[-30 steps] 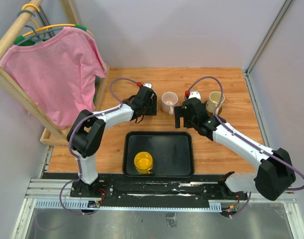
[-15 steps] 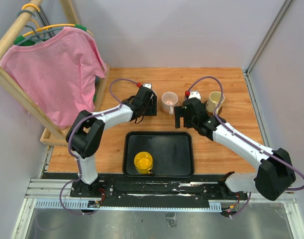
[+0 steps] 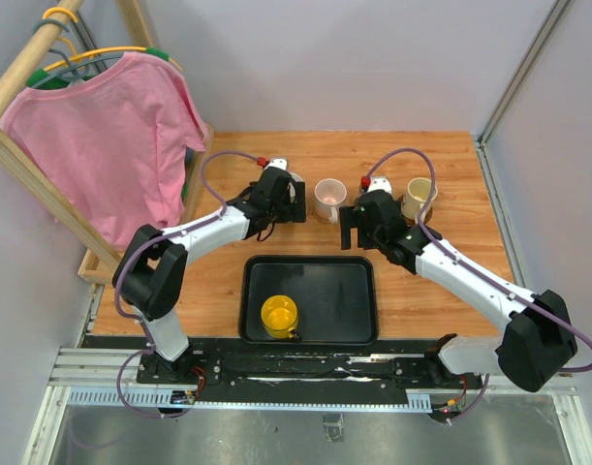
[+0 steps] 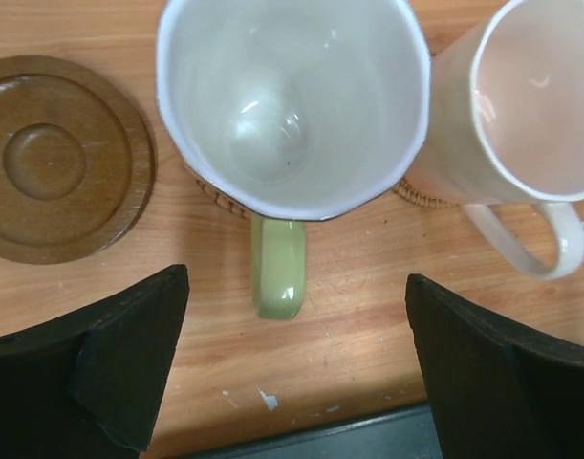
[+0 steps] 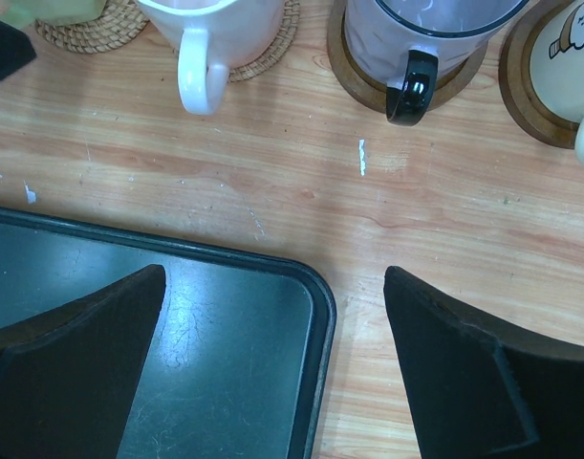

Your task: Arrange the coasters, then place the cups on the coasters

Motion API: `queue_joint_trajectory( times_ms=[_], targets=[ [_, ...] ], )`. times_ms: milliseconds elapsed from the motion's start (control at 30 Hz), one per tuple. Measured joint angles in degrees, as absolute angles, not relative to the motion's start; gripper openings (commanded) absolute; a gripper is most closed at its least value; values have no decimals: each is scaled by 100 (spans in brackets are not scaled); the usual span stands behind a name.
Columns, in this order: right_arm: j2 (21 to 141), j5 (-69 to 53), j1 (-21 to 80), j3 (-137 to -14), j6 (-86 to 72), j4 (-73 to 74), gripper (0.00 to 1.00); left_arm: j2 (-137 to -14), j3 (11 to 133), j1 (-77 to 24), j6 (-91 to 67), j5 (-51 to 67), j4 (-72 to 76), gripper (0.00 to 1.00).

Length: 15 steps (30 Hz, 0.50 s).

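Just beyond the far edge of the black rectangular tray [image 3: 315, 291], a small ceramic mug [image 4: 292, 105], white inside with a faceted rim, stands upright on a tan woven coaster [image 4: 213, 189]. Its pale green handle [image 4: 277, 268] points back toward the tray. The left pincer [image 4: 296, 368] and right pincer [image 5: 272, 354] both gape, clear of the mug, holding nothing.

— Item one, top view?
— Fixed, high, behind the arm bases [image 3: 163, 366]. It looks down on the whole tabletop [image 3: 451, 165], near edge at the bottom.
— Items two and three, wrist views?
— Both close, facing down at a slant by the far edge. Shared: pink cup [image 4: 535, 96], also visible from above.
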State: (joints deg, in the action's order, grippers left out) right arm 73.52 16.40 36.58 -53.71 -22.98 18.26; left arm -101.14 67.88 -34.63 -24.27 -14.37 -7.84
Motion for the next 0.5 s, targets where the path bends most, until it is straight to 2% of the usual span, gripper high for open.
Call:
queue_joint_trajectory(
  times_ms=[267, 500],
  targets=[
    [7258, 1640, 3658, -5371, -2259, 1831, 98, -8993, 6208, -3463, -2425, -1472, -808, 100],
    [7190, 1518, 3658, -5371, -2178, 1831, 98, -7236, 5011, -3531, -2438, -1212, -1219, 100]
  ],
)
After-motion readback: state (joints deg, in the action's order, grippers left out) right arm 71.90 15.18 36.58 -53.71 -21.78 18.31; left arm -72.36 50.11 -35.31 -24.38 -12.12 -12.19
